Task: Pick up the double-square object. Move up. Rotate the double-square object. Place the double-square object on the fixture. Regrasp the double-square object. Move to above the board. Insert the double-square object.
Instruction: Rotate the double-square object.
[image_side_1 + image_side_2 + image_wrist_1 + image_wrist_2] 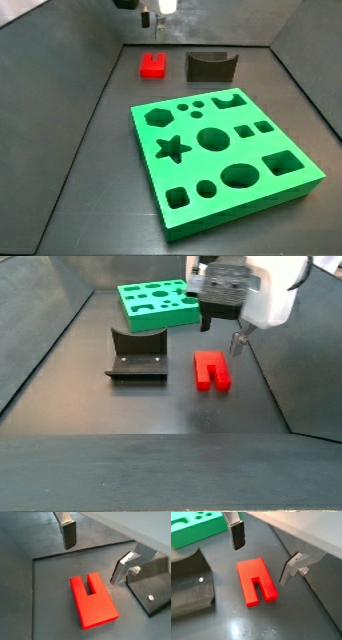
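In both wrist views: pincer (97,554) spread wide, nothing between fingers (68,534), hovering above the double-square object (93,601), which lies flat on the dark floor with notch visible; fixture (152,582) just beside it, not touching. Corner of the board (194,529) visible in a wrist view. In a side view: double-square object (154,65) left of fixture (210,66), board (221,155) nearer the camera, well apart. In a side view: pincer (222,334) above the double-square object (211,370), clear of it.
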